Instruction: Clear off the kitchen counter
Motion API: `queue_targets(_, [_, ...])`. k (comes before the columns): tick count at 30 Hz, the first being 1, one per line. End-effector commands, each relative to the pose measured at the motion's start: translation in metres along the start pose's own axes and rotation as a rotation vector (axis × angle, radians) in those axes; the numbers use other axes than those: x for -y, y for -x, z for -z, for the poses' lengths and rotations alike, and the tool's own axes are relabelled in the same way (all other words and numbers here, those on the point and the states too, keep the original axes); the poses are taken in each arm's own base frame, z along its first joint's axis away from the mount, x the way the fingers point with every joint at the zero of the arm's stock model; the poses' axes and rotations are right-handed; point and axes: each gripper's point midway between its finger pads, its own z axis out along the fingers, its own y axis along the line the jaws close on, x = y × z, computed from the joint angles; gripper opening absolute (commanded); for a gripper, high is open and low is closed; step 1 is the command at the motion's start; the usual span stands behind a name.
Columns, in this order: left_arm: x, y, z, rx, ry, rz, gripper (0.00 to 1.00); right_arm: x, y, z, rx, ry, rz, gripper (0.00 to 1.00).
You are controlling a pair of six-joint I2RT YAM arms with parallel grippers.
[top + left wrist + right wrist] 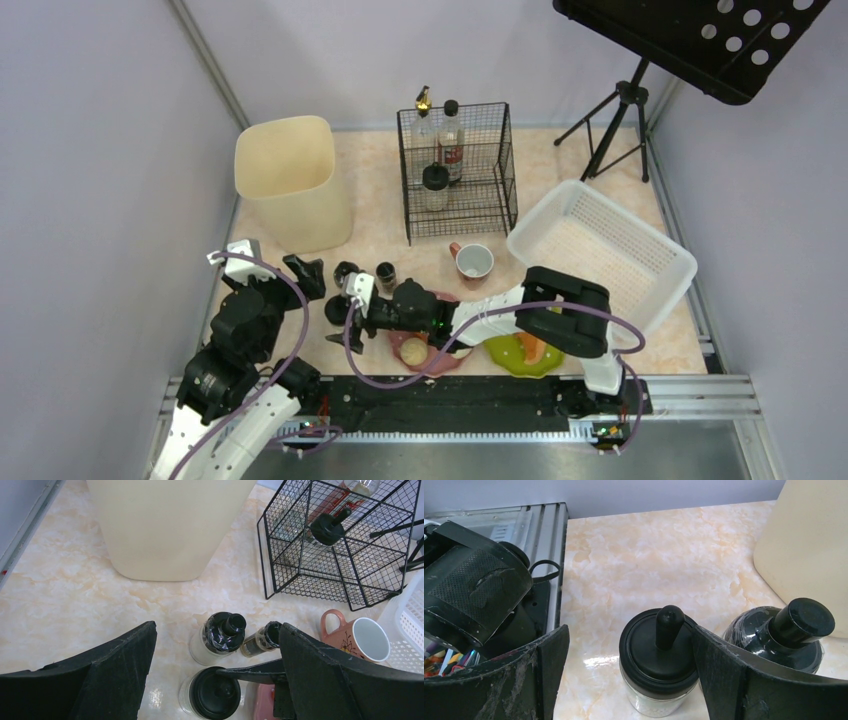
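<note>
The kitchen counter (380, 190) is beige-pink marbled stone. A glass jar with a black knobbed lid (659, 660) stands near its front left. My right gripper (630, 630) is open around the jar: the right finger (724, 675) touches the lid and the left finger stands apart. The jar (215, 695) also shows in the left wrist view, with a right finger across it. My left gripper (217, 627) is open and empty, above a white bottle with a black cap (222, 637) and a small dark spice bottle (262, 639). In the top view the grippers are close together, left (305, 275), right (338, 310).
A cream bin (290, 180) stands at the back left. A black wire rack (455, 170) holds bottles. A pink mug (473, 261), a white basket (600, 250), a pink plate with food (415, 350) and a green plate (520, 355) lie to the right. A tripod (620, 120) stands at the back right.
</note>
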Motion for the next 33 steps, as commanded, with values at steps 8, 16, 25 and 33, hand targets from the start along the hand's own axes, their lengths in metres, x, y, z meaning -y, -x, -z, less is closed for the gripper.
queue_targets(8, [0.003, 0.006, 0.0, 0.021, -0.013, 0.016, 0.96, 0.001, 0.007, 0.004, 0.042, -0.032, 0.001, 0.89])
queue_targets(16, [0.004, 0.006, 0.001, 0.024, -0.016, 0.018, 0.96, -0.002, 0.033, 0.036, 0.118, -0.071, 0.011, 0.89])
queue_targets(25, [0.003, 0.006, 0.001, 0.024, -0.014, 0.017, 0.96, -0.004, 0.024, 0.035, 0.11, -0.079, 0.004, 0.89])
queue_targets(33, [0.003, 0.005, 0.0, 0.022, -0.012, 0.016, 0.96, 0.002, 0.02, 0.012, 0.105, -0.09, 0.029, 0.9])
